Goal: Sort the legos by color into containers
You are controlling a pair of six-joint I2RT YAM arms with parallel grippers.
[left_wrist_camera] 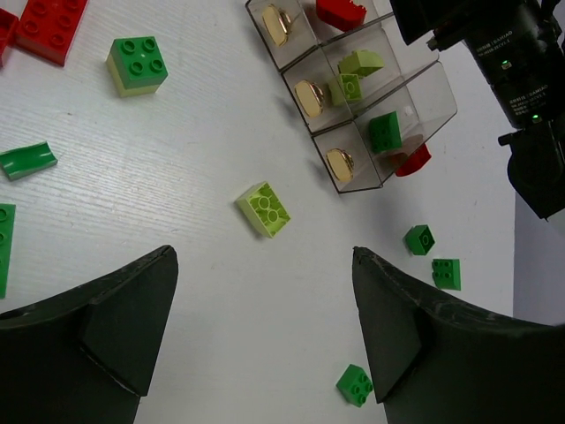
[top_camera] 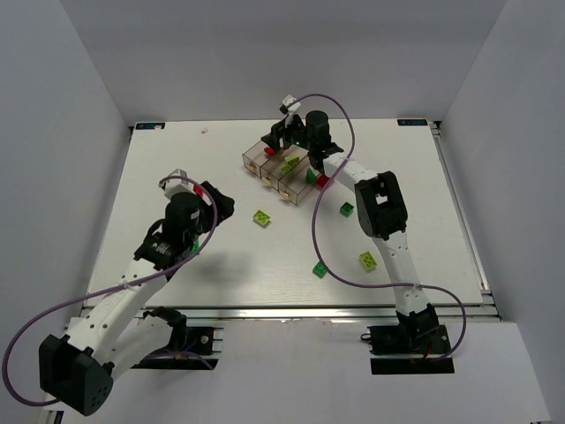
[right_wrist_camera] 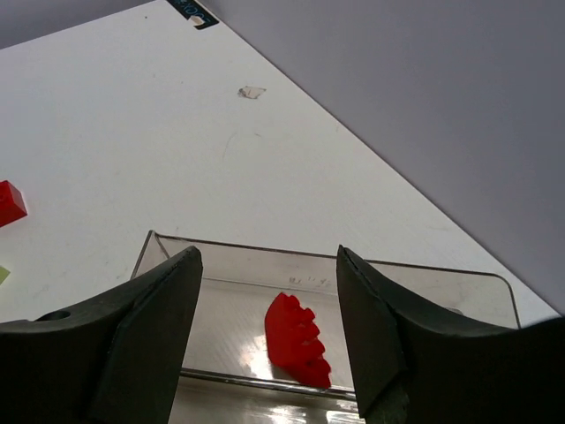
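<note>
Standing edgewise in containers (right_wrist_camera: 424, 283), red lego (right_wrist_camera: 296, 340), studs rightward

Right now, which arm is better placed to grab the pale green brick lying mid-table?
Left. The left gripper, open, faces the pale green brick, framed between its fingers. The right gripper hangs open over the trays, above a red brick.

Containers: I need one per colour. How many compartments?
3, joined: far compartment with a red lego, middle compartment with pale green legos, near compartment with a dark green lego. The right arm may hide another.
</note>
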